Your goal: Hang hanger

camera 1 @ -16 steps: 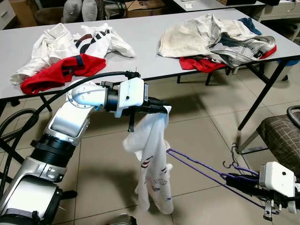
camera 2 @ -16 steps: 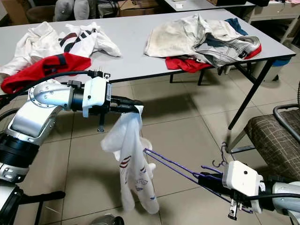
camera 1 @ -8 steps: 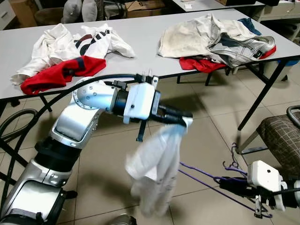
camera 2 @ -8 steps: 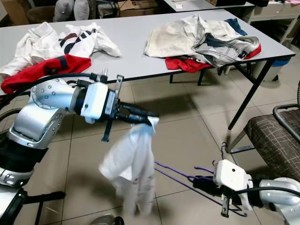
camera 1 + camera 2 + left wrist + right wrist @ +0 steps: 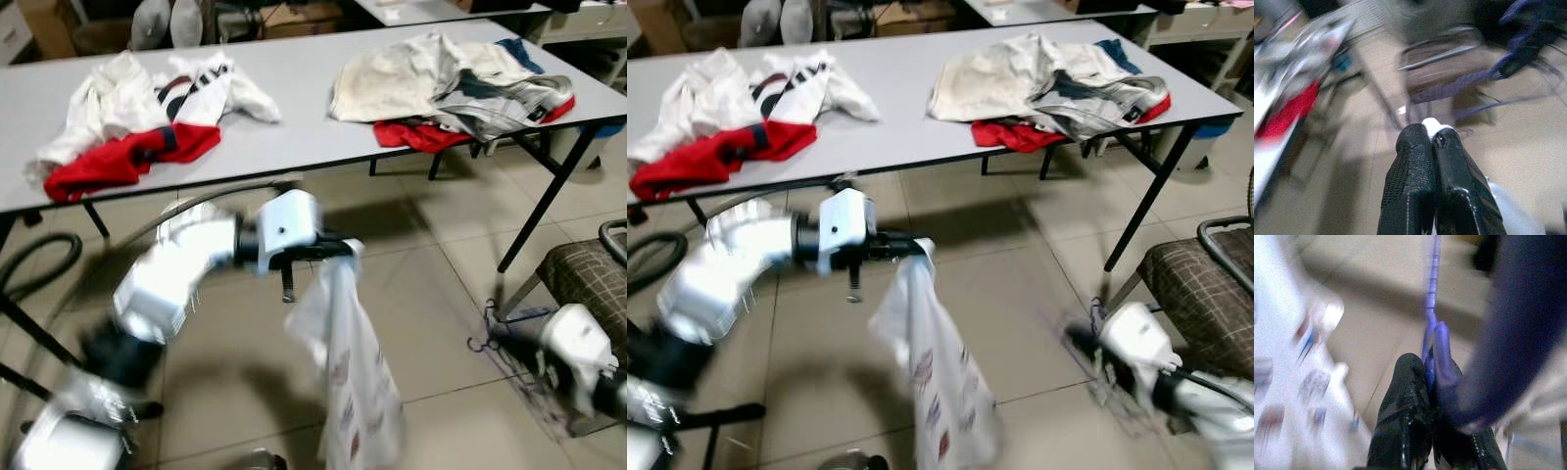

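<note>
**Left gripper** [image 5: 1436,139]: black ribbed fingers pressed together on a fold of the white garment [image 5: 348,392]. It is held out over the tiled floor [image 5: 441,284], in front of the long edge of the grey table [image 5: 294,98].

**White garment**: thin, limp cloth with small printed motifs, hanging free in a long drape from the pinch point.

**Right gripper** [image 5: 1427,382]: fingers clamped on the purple hanger [image 5: 1431,328], low at the robot's right, close to the checked chair [image 5: 588,284].

**Purple hanger**: slender, rigid, beaded or ribbed along its bar (the wrist view is blurred, so the surface is uncertain). Whether it is threaded into the garment cannot be told.

**Table load**: a crumpled white and red heap [image 5: 127,127] toward the left end, and a cream, grey and red heap [image 5: 451,83] toward the right end. All are soft, loose fabrics.

**Risks, as judged:**
- The cloth is held by one small fold and could slip out if it is swung.
- The loose hem hangs near the floor and could drag or snag.
- The thin hanger may twist in the two-finger clamp, or catch on the chair frame beside it.
- The blur suggests quick motion, which makes feeding the hanger into the cloth harder.
</note>
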